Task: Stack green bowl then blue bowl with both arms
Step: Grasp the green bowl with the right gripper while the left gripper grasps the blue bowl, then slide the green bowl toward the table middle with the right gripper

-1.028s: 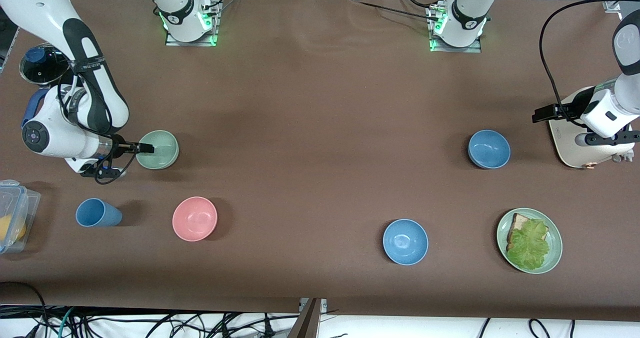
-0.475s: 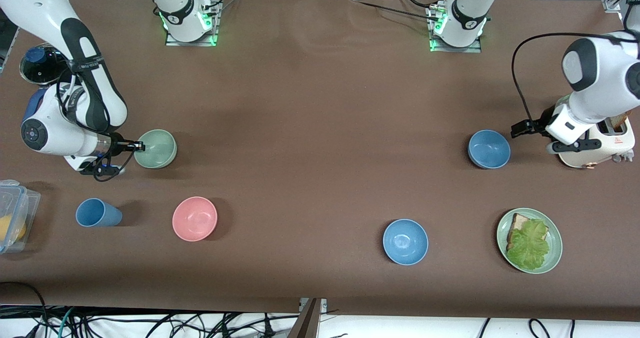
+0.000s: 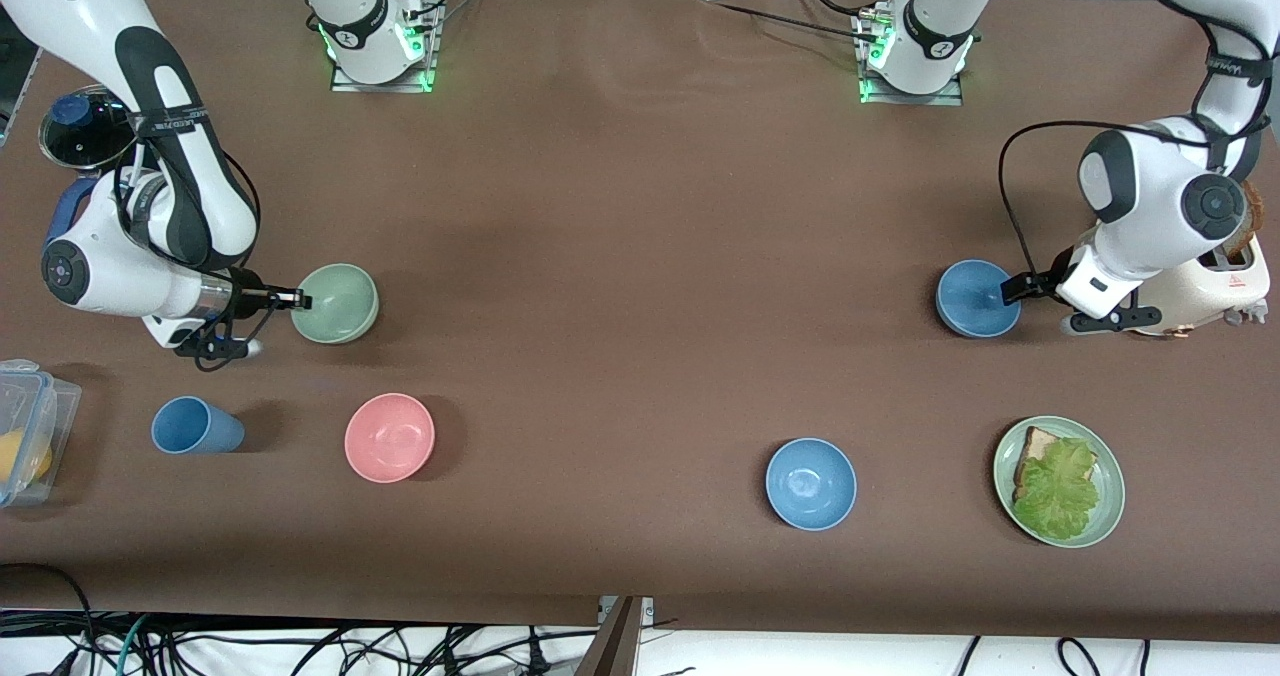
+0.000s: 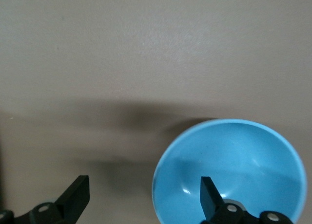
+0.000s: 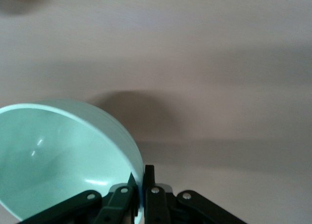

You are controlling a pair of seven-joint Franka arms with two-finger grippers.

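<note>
The pale green bowl (image 3: pixel 338 303) is toward the right arm's end of the table. My right gripper (image 3: pixel 298 301) is shut on its rim. The right wrist view shows the bowl (image 5: pixel 58 156) tilted, with its wall pinched in the right gripper (image 5: pixel 142 181). The dusty blue bowl (image 3: pixel 977 298) stands toward the left arm's end, beside the toaster. My left gripper (image 3: pixel 1012 289) is open at its rim. In the left wrist view the left gripper (image 4: pixel 144 197) has one finger (image 4: pixel 209 197) over the bowl's inside (image 4: pixel 243 160) and the other finger over bare table.
A pink bowl (image 3: pixel 389 437) and a blue cup (image 3: pixel 195 426) stand nearer the camera than the green bowl. A brighter blue bowl (image 3: pixel 810 483) and a green plate (image 3: pixel 1006 461) with sandwich lie near the front. A toaster (image 3: pixel 1215 291), a clear box (image 3: pixel 35 406) and a dark lid (image 3: pixel 85 136) sit at the table's ends.
My right gripper has carried the green bowl a little toward the table's middle. My left arm has swung from over the toaster to the blue bowl's rim.
</note>
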